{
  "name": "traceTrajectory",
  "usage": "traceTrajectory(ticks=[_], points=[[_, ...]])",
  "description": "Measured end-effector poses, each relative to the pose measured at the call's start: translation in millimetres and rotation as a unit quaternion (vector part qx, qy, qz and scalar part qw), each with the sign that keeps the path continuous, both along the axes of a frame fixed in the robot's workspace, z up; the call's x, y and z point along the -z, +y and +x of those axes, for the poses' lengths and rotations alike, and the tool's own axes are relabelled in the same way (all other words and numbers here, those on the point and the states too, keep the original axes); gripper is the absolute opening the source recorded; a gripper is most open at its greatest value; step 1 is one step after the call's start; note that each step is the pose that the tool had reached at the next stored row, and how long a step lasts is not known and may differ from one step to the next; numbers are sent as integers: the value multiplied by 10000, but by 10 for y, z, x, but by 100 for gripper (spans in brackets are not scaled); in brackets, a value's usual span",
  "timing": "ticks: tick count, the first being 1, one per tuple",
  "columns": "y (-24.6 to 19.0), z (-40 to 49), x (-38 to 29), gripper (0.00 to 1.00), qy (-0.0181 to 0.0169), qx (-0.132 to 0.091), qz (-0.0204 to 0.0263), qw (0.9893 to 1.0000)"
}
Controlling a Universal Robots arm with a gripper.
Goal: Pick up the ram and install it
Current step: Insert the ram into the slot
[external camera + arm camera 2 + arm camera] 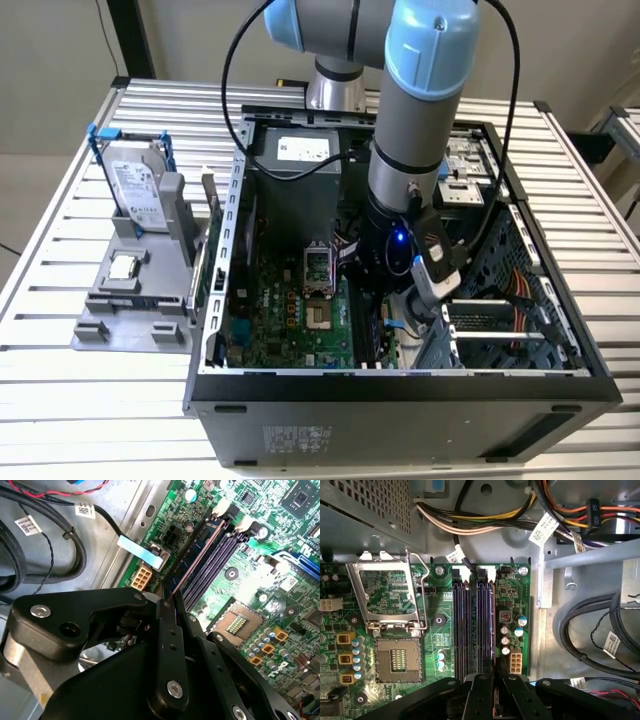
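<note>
The ram (200, 550) is a thin dark-blue stick seen edge-on, standing along the outermost memory slot of the green motherboard (260, 580). In the first wrist view the ram (493, 630) is a narrow line beside the other dark slots (470, 625). My gripper (168, 599) is shut on its near end, one black finger on each side. I cannot tell whether the stick is seated in the slot. In the exterior view the gripper (388, 318) is low inside the open computer case (400, 385), over the motherboard's (290, 310) right edge.
An open processor socket (395, 657) with its raised metal frame (385, 590) lies beside the slots. Cable bundles (485, 520) and black cables (45, 545) run close by. A silver hard drive in a blue bracket (135, 190) stands outside on a grey fixture (130, 300).
</note>
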State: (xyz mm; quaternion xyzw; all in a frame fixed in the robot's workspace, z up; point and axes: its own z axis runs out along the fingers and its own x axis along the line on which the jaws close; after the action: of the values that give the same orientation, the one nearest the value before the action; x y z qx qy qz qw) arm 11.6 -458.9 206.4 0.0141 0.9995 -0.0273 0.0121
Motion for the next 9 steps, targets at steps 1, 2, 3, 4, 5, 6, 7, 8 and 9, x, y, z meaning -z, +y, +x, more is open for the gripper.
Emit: traceTrajectory(ticks=[1,2,3,4,5,6,7,8,9], points=[[9,3,15,0,-7,-5,29,10000],[7,2,17,100,-7,-10,22,10000],[4,1,8,100,-3,-15,10,10000],[-1,0,-3,100,0,-15,0,10000],[0,-1,-32,100,0,-14,4,10000],[0,-1,-79,100,4,-14,0,10000],[1,0,-119,100,6,-15,3,10000],[0,-1,-164,100,8,-15,3,10000],[0,0,-211,100,10,-15,1,10000]])
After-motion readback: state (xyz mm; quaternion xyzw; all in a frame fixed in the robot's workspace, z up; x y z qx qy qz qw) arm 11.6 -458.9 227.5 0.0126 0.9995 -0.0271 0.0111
